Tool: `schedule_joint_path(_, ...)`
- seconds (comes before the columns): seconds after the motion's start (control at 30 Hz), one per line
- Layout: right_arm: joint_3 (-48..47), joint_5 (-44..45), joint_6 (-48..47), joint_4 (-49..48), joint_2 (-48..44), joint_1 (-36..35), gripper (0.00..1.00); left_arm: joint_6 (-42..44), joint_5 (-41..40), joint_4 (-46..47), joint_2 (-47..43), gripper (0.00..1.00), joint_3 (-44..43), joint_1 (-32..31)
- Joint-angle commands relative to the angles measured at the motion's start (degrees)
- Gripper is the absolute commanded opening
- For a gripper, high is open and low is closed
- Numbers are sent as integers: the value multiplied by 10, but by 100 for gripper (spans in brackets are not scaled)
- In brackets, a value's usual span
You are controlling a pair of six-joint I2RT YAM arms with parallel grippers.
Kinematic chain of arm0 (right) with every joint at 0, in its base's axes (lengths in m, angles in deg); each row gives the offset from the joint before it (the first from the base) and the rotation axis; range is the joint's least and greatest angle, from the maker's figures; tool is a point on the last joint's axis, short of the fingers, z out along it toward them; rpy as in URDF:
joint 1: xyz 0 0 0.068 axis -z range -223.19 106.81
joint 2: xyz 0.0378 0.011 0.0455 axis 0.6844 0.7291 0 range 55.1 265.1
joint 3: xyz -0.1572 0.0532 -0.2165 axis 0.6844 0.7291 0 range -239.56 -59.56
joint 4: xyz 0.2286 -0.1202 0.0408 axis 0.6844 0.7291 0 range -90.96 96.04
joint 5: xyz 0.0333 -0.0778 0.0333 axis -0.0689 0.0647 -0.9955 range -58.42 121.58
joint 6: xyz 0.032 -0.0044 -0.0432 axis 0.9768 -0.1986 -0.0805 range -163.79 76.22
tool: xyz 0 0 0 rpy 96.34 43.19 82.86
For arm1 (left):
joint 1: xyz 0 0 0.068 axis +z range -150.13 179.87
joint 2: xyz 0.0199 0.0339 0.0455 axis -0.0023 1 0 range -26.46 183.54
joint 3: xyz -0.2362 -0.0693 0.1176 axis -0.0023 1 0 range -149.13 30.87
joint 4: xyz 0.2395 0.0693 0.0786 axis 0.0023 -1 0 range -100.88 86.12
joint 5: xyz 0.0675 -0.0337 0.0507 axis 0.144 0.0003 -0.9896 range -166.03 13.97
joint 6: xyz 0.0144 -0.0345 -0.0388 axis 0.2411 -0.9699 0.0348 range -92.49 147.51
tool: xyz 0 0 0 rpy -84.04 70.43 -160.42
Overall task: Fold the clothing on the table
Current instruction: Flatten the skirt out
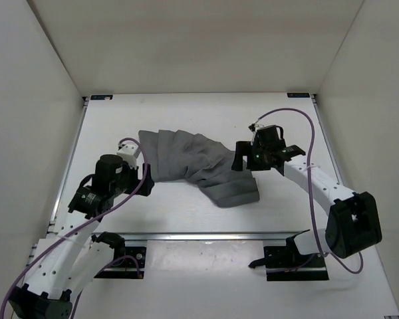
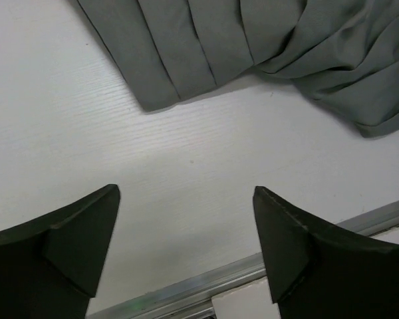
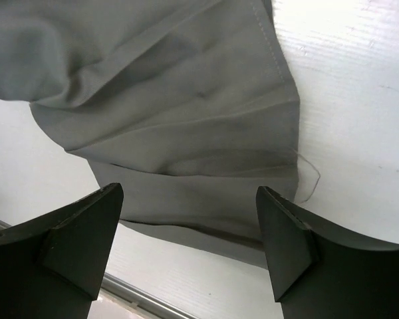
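Observation:
The clothing (image 1: pixel 199 163) is a mid-grey pleated garment lying crumpled on the white table (image 1: pixel 186 113), spread from upper left to lower right. My left gripper (image 1: pixel 145 178) is at its left edge, open. In the left wrist view the open left gripper (image 2: pixel 186 222) has only bare table between its fingers, and the clothing (image 2: pixel 253 40) lies beyond the tips. My right gripper (image 1: pixel 241 159) hovers over the garment's right side. In the right wrist view the right gripper (image 3: pixel 189 222) is open above the hem of the clothing (image 3: pixel 179 100), holding nothing.
A silver rail (image 1: pixel 206 234) runs along the near side of the table, just in front of both arm bases; the rail (image 2: pixel 206 286) also shows below the left fingers. White walls close in the table on the left, right and back. A loose thread (image 3: pixel 309 173) trails off the hem.

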State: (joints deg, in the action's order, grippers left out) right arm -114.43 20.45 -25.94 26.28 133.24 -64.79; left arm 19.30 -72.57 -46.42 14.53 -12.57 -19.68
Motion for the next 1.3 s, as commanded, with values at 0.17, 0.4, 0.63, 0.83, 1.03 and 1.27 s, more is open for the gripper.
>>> schedule_joint_path(0.17, 26, -9, 24, -23, -48, 1, 81, -19, -34, 17, -79, 59, 21, -43)
schedule_joint_path(0.4, 122, 13, 96, -26, -126, -23, 77, -79, 67, 82, 59, 48, -39, 51)
schedule_joint_path(0.63, 211, -2, 175, -11, -237, 22, 80, -151, -37, 167, 219, 71, -10, 68)
schedule_joint_path(0.83, 289, -45, 229, -53, -278, 53, 79, -191, -33, 250, 327, 74, 10, 78)
schedule_joint_path(1.03, 343, -85, 261, -121, -264, 46, 79, -201, -50, 304, 410, 77, -7, 97)
schedule_joint_path(1.27, 375, -86, 279, -214, -202, 46, 79, -207, -29, 379, 493, 65, -33, 91)
